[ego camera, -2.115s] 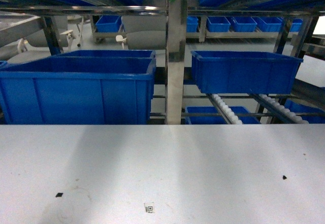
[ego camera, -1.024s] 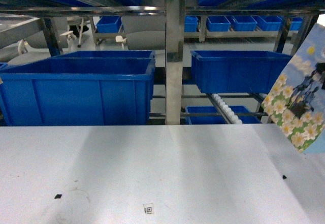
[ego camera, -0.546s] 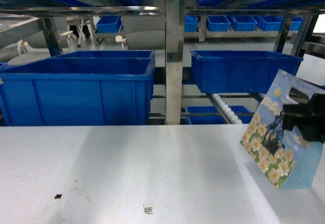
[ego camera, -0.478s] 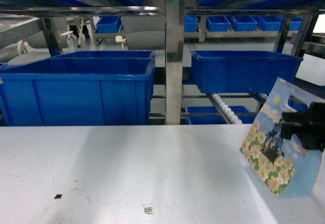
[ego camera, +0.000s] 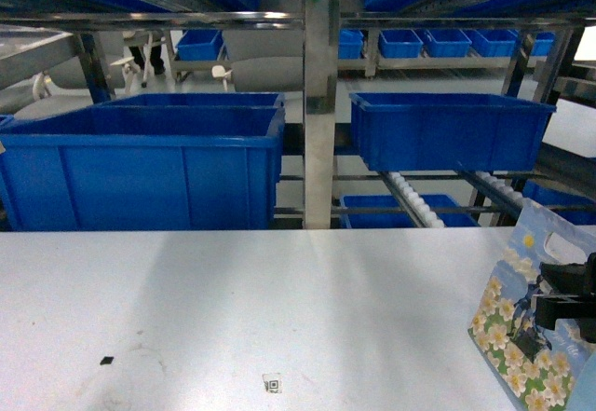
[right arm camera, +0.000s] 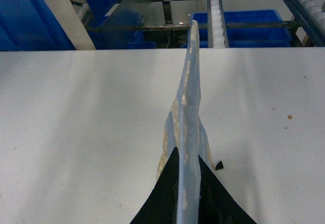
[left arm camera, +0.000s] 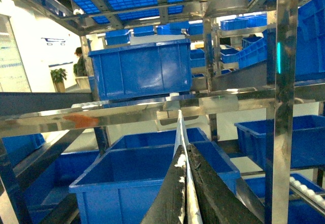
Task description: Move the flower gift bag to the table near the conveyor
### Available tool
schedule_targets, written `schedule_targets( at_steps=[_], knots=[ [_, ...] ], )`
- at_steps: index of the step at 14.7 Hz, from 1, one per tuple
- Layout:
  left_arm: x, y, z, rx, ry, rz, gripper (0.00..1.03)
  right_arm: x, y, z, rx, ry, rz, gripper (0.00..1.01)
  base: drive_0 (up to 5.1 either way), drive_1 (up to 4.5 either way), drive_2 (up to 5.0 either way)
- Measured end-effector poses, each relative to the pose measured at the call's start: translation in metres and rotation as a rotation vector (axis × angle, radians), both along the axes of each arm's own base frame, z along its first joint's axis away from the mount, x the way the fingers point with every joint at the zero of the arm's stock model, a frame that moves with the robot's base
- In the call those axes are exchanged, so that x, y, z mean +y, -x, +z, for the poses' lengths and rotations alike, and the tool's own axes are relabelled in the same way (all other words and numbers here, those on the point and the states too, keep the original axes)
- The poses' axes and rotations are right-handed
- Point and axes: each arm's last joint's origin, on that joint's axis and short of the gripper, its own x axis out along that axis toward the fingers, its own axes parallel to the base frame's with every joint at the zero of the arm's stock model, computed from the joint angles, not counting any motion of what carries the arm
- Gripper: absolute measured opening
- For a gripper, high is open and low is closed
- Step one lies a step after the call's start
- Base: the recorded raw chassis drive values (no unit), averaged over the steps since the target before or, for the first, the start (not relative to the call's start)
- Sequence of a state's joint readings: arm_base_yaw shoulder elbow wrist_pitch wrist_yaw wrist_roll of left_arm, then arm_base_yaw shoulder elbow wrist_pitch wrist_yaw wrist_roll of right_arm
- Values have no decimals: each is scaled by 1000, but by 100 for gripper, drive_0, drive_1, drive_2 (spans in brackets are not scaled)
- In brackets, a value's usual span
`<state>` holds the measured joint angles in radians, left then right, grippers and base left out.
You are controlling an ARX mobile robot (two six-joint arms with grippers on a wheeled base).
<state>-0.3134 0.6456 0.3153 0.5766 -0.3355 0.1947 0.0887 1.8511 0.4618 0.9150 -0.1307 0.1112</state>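
Right tool (ego camera: 545,301): clamped on the flower gift bag (ego camera: 521,336), which has dropped from mid-air to the white table (ego camera: 279,308) at its right near corner, tilted, base seemingly touching. Left tool (left arm camera: 185,183): pinches a thin sheet. Beyond: blue bins (ego camera: 447,130) on the roller conveyor (ego camera: 414,201); release likely remains.

You are in a warehouse or factory picking area: a stainless-steel conveyor (ego camera: 321,103) rack with sloped white roller lanes (ego camera: 414,201) fills the far side, loaded with blue plastic bins (ego camera: 144,164), and a plain white table (ego camera: 233,308) lies near you.
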Motion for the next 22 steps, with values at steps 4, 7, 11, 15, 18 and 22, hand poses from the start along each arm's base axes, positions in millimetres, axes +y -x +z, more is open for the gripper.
schedule_targets(
  at_steps=[4,7,11,15,18,22],
  knots=[
    [0,0,0,1,0,0,2,-3,19,-5,-6,-2,-3,31,0,0,0],
    [0,0,0,1,0,0,2,-6,26,4,-75,15,-27,77,0,0,0],
    [0,0,0,0,0,0,2,-12,40,40,-220,42,-140,98,0,0,0],
    [0,0,0,1,0,0,2,-35,76,73,-297,92,-274,98,0,0,0],
    [0,0,0,1,0,0,2,-40,119,78,-282,109,-303,98,0,0,0],
    [0,0,0,1,0,0,2,-49,154,83,-315,143,-327,98,0,0,0]
  ],
)
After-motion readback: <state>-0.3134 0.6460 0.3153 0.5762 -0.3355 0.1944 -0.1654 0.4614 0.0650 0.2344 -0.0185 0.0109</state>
